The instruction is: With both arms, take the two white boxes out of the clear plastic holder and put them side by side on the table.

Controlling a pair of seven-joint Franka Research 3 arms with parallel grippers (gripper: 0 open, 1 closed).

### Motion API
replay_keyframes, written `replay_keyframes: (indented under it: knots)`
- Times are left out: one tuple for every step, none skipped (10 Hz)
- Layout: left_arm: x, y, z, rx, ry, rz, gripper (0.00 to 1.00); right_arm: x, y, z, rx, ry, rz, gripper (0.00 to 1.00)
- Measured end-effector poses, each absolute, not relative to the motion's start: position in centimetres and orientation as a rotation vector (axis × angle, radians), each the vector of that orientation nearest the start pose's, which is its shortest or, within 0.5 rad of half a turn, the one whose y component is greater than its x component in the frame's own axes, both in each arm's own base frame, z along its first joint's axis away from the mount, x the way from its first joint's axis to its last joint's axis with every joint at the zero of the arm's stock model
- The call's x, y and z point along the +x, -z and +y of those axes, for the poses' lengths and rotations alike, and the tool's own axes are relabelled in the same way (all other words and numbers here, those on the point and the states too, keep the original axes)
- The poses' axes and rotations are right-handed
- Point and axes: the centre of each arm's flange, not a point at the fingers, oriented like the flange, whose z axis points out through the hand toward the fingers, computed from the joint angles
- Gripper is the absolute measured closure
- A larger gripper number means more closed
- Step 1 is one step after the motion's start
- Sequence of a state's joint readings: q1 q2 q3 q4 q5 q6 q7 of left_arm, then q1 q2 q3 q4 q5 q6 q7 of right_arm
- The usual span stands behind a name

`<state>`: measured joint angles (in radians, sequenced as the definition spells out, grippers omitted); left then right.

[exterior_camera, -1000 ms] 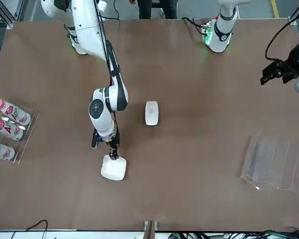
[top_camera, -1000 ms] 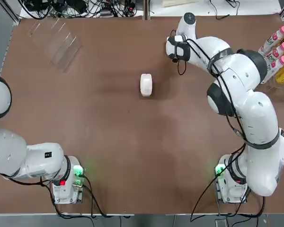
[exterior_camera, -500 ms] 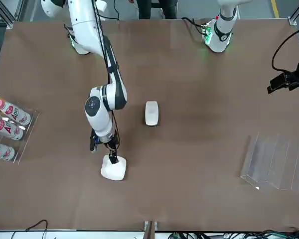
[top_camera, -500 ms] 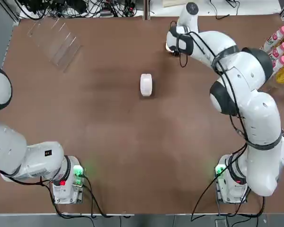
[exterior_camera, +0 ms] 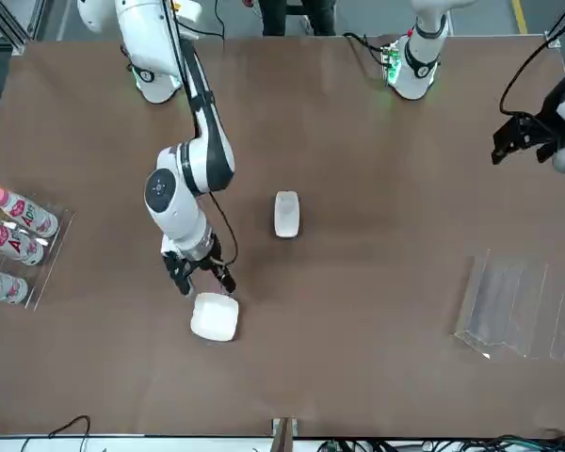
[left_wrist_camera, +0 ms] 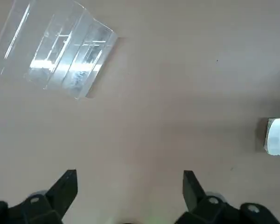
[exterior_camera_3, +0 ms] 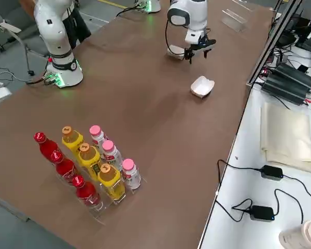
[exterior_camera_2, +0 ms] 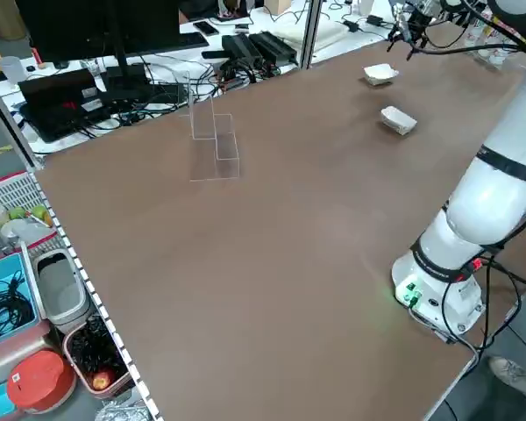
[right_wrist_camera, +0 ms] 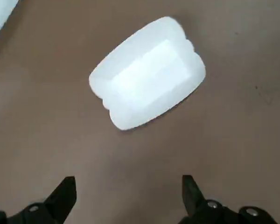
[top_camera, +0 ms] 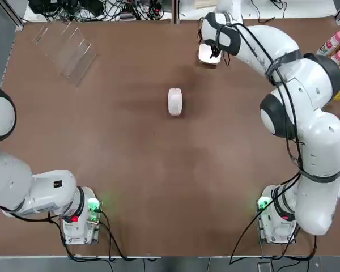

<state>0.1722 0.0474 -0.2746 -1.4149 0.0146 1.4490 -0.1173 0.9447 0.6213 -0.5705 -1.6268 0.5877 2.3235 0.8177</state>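
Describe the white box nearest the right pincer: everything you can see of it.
The white box is a small, plain, smooth-looking rectangular box with rounded corners and a flat panel on top. It lies flat on the table, near the far edge from the robot, set askew to that edge in the top view. The right pincer hangs just beside it, open, not touching it. Nothing else touches it; the other white box lies apart, nearer the table's middle.
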Motion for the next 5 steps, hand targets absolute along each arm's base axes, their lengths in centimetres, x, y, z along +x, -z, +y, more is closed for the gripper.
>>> replay_keyframes:
  knots:
    - [55.4,-66.1,-4.8,-3.138,-0.018,-0.031,0.0,61.9,-31.8,33.1,-2.781,0.112,0.854,0.0]
    - [55.4,-66.1,-4.7,-3.138,-0.018,-0.033,0.0,60.9,-31.4,34.4,-2.825,0.111,0.724,0.0]
    - [55.4,-66.1,-4.6,-3.138,-0.018,-0.033,0.0,59.9,-30.9,35.8,-2.857,0.111,0.61,0.0]
    - [55.4,-66.1,-4.7,-3.139,-0.018,-0.031,0.0,59.0,-30.7,37.2,-2.878,0.112,0.518,0.0]
    - [55.4,-66.1,-4.7,-3.139,-0.018,-0.029,0.0,58.1,-30.5,38.4,-2.894,0.114,0.435,0.0]
